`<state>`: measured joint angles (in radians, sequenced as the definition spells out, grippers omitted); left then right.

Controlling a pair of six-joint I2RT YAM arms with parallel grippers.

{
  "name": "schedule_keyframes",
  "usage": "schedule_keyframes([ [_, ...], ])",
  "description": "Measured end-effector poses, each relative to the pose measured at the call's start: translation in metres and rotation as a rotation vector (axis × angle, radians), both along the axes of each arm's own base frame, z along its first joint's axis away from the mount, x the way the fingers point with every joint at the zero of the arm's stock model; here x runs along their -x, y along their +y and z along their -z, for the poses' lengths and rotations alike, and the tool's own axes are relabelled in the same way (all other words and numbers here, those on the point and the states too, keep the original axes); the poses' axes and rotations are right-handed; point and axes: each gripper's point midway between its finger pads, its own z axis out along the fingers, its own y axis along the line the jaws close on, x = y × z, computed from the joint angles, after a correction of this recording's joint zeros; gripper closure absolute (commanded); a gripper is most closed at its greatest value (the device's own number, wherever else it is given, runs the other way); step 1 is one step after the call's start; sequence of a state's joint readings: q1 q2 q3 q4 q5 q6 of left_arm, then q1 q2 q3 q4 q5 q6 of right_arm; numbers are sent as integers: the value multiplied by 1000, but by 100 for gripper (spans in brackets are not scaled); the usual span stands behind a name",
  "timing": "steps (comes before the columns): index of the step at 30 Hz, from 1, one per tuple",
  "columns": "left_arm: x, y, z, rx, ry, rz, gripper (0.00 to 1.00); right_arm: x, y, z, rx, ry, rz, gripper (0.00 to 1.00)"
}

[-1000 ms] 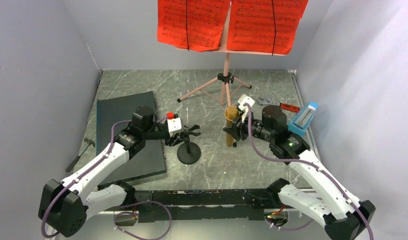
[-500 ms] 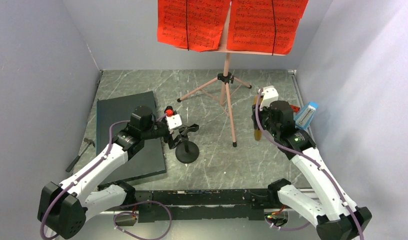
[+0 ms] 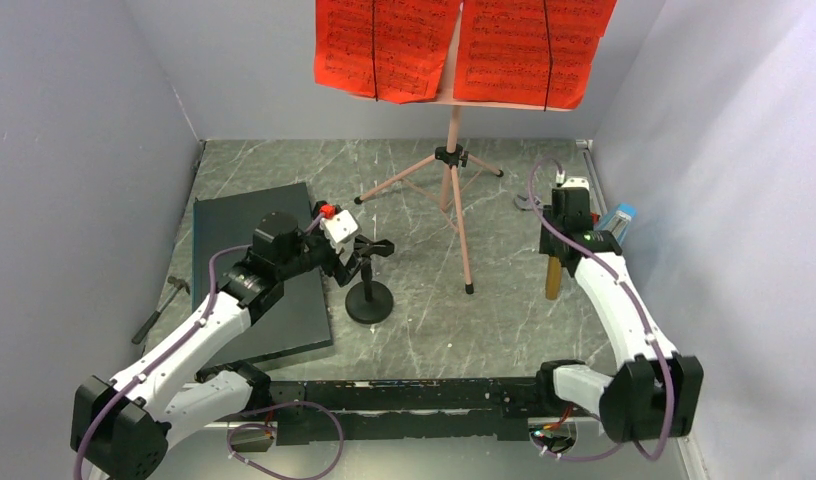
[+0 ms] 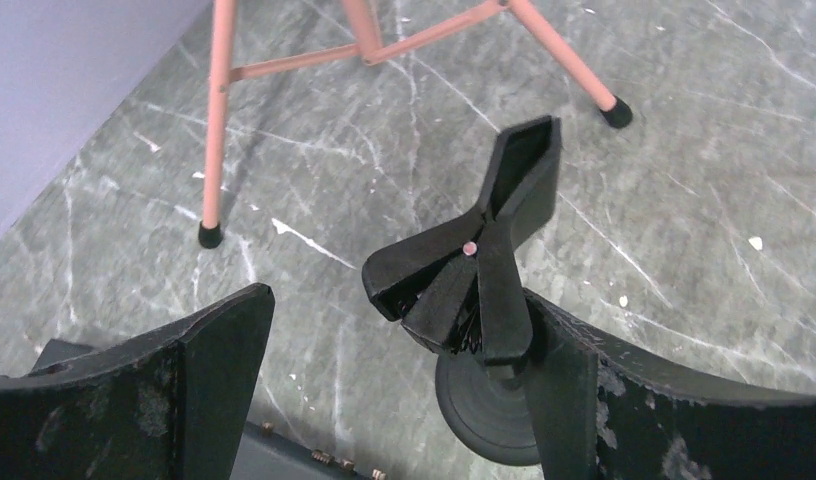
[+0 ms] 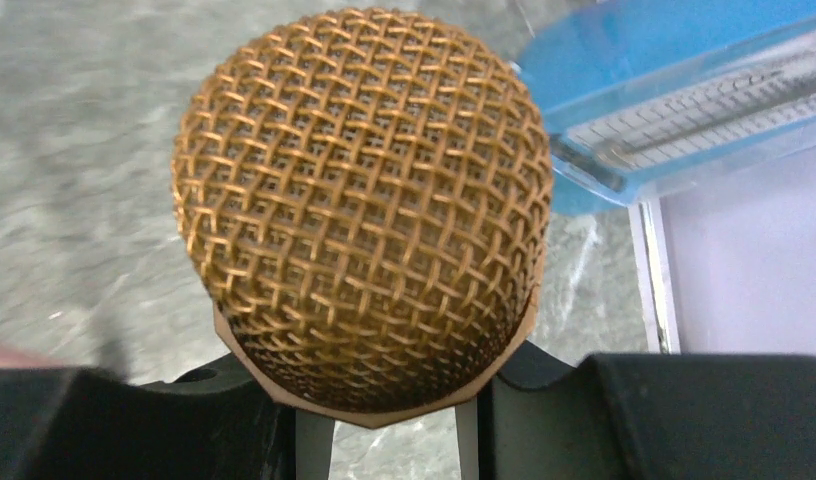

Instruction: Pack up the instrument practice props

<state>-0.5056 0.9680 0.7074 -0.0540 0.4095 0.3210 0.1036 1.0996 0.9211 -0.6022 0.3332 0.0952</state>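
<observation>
Microphone [image 5: 359, 210], gold, is now seen lifted off its black round-base stand [image 3: 369, 300] and carried to the right side of the bench [image 3: 284, 170], just beside the blue metronome [image 3: 614, 222]; it is clamped below the head by the right claw [image 3: 557, 250]. The left claw [image 4: 394, 330] is now spread wide about the empty stand clip [image 4: 484, 280]. Both parts are judged ready for packing.

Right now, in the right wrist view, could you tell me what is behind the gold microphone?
Behind the gold microphone, the blue metronome shows at upper right, grey marbled table at left. Its mesh head covers whatever lies directly behind; the right gripper hides its handle.
</observation>
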Motion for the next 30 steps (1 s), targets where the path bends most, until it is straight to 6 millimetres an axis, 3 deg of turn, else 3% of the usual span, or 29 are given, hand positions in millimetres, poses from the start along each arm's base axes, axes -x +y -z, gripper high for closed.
schedule_keyframes([
  [6,-7,7,-6,16,16,-78,6,-6,-41,44,1,136,144,96],
  [13,-5,8,-8,28,24,-84,6,-29,-60,81,4,234,203,87],
  [16,-3,8,-13,41,18,-84,6,-47,-65,91,18,257,212,77],
  [19,0,8,-18,52,6,-81,6,-61,-70,104,30,290,219,61],
  [24,2,9,-25,64,-13,-80,6,-66,-76,121,45,334,232,44],
  [30,3,9,-28,70,-23,-78,6,-70,-76,119,48,331,226,30],
])
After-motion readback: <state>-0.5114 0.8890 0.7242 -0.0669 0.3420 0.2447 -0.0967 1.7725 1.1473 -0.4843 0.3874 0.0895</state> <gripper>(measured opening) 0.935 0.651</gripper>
